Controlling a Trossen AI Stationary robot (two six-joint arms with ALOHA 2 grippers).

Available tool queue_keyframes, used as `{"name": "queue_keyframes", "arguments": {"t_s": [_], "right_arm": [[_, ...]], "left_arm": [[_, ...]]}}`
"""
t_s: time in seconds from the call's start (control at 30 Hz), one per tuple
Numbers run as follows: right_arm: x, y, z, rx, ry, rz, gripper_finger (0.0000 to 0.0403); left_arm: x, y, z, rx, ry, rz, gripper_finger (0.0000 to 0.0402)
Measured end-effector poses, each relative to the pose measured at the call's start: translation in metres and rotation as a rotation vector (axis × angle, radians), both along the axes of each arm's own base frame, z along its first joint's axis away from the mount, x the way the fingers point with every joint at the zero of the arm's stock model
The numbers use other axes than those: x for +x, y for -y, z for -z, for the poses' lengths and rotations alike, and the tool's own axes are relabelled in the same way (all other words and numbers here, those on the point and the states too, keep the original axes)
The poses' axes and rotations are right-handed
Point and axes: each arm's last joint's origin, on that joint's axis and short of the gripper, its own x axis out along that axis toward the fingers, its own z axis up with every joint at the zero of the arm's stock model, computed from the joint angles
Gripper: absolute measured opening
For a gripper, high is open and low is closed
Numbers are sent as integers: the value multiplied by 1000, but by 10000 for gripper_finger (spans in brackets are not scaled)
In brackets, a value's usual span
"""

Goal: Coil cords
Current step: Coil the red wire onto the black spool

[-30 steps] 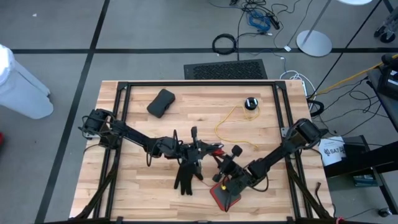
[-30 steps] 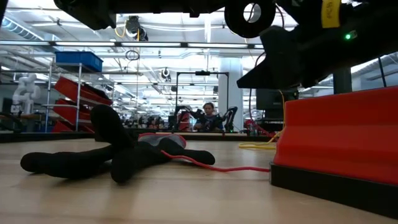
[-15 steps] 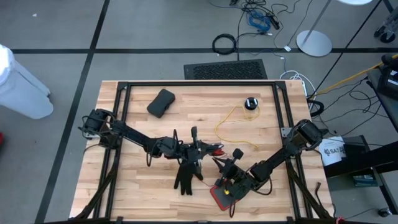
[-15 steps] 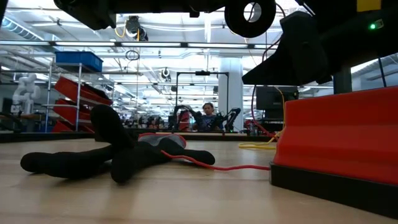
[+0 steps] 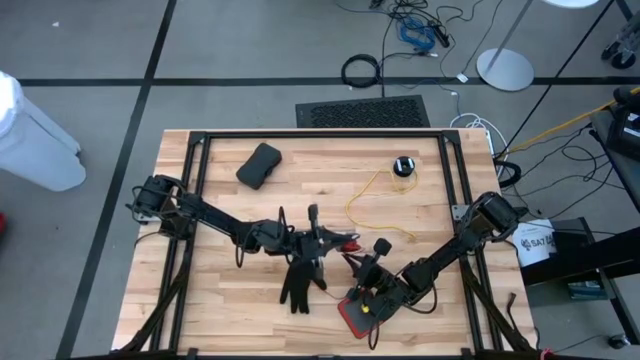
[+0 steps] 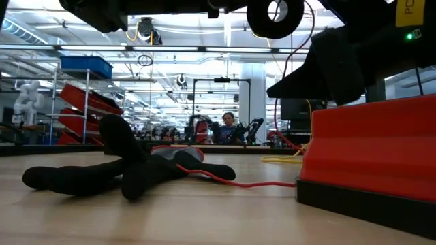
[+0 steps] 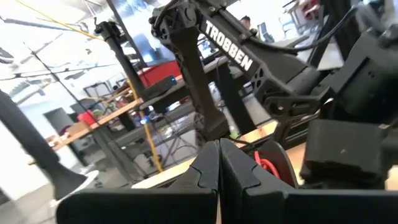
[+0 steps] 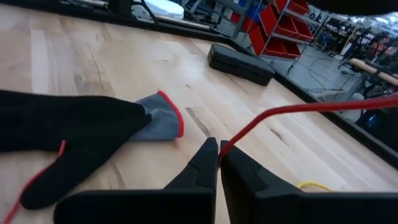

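A thin red cord [image 8: 292, 111] runs between my two grippers at the table's middle. Part of it trails on the wood [image 6: 252, 184] past a black glove [image 5: 298, 282]. My right gripper [image 8: 218, 148] is shut on it, low and near the glove. My left gripper [image 7: 219, 144] is shut higher up, with red loops [image 7: 267, 165] beside one finger. A yellow cord [image 5: 372, 195] lies in a loose curve on the table, joined to a small black round puck [image 5: 403, 166] at the far right. My left gripper has red loops of the cord [image 7: 266, 163] hard against the outer side of one finger. The shut fingers hide the place of contact. The fingers point about level toward the table's right. My right gripper pinches a single strand of the red cord [image 8: 225, 147] between its fingertips, slanting slightly down from the table's near right. The strand leaves the tips in a slack curve, clear of the table.
A red box on a black base [image 5: 358, 316] stands under my right arm near the front edge. A black case [image 5: 260, 165] lies at the far left. The glove's grey cuff [image 8: 163, 118] lies just ahead of my right gripper. Black frame rails run along the table's sides.
My right gripper has rolled a little about its own line and stays shut on the red cord. The cord now hangs in a wider bow; the glove and my left gripper stand as before.
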Motion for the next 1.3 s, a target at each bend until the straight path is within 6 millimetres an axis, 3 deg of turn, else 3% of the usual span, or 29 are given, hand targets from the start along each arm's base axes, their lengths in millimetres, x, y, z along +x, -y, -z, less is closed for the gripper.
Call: {"name": "queue_keyframes", "arguments": {"t_s": [0.27, 0.5, 0.87, 1.3], "right_arm": [[-1, 1, 0, -32, -8, 17, 1], [1, 1, -2, -16, 18, 24, 1], [27, 21, -17, 68, 122, 18, 0], [35, 28, -23, 53, 141, 2, 0]], "left_arm": [[-1, 1, -7, -131, 75, 106, 0], [0, -10, -15, -328, 148, 202, 0], [3, -29, -16, -316, 177, 77, 0], [5, -37, -14, -313, 159, 49, 0]]}}
